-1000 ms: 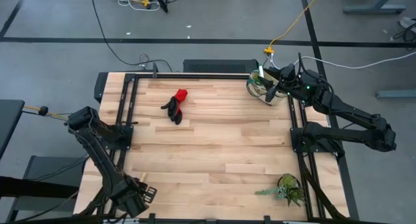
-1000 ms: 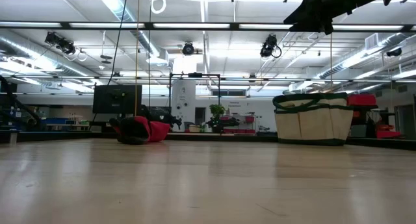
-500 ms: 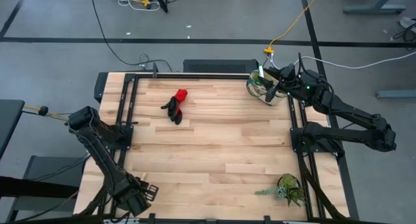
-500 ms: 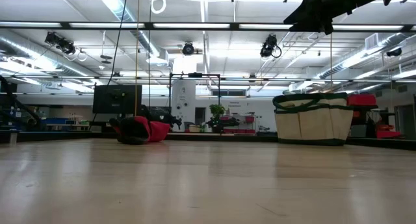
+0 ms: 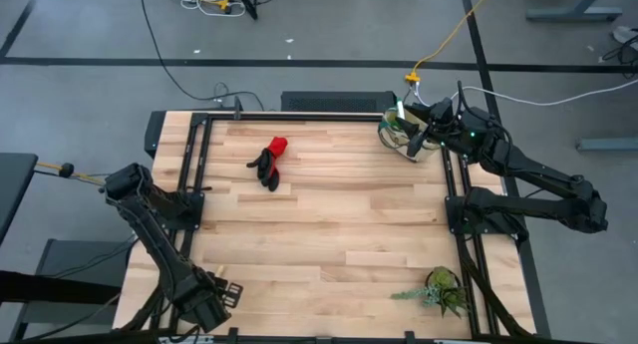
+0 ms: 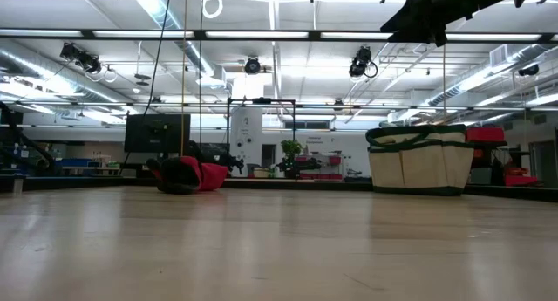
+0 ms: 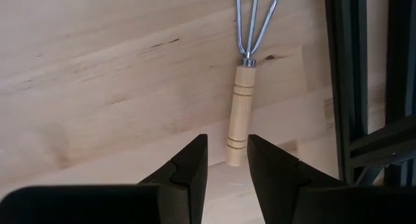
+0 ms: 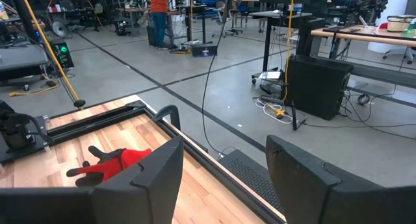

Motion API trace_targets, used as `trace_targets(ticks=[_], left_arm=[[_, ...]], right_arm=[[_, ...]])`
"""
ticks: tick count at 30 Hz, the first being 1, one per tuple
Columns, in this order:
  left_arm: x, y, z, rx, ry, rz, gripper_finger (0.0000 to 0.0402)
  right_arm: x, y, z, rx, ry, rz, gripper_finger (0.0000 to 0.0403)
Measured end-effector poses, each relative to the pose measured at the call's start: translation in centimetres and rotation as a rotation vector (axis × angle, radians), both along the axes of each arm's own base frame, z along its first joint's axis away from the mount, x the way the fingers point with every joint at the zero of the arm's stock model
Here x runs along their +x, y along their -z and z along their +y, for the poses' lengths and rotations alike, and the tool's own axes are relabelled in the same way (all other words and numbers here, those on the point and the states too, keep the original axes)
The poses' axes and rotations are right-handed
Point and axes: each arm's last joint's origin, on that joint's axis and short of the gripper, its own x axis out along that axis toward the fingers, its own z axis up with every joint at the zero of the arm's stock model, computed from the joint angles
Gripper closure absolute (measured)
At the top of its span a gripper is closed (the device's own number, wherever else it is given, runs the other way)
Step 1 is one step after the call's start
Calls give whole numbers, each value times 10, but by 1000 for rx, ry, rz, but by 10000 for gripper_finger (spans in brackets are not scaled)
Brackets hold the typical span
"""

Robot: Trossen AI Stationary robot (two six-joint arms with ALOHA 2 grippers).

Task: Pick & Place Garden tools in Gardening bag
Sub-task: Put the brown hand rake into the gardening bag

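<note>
The little metal rake (image 7: 242, 100) lies flat on the table near its near left corner, wooden handle toward my left gripper (image 7: 226, 149). That gripper is open, a finger on either side of the handle's free end, not touching it. It also shows in the high view (image 5: 214, 296). The red-and-black gloves (image 5: 269, 163) lie on the table at the far left-centre. The beige gardening bag (image 6: 420, 159) with dark green trim stands at the far right corner. My right gripper (image 8: 224, 165) is open and empty above the bag (image 5: 402, 133). The trowel and the green piece are out of view.
A leafy green plant (image 5: 439, 289) lies near the table's near right corner. Black frame rails (image 5: 194, 155) run along the table's left, right and far edges. Bare wood lies between the gloves and the plant. A person stands far off in the room (image 8: 158, 16).
</note>
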Motion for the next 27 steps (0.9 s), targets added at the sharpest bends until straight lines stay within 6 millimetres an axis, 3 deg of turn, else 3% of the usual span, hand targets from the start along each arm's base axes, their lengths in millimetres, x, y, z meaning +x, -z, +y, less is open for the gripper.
trace_targets(ticks=[13, 19, 27], left_arm=[[0, 0, 0, 0, 22, 0, 193], [1, 1, 1, -2, 74, 0, 184], [-8, 22, 20, -35, 59, -34, 184]], right_arm=[[0, 0, 0, 0, 0, 0, 181], [0, 0, 0, 0, 0, 0, 181], [0, 0, 0, 0, 0, 0, 181]])
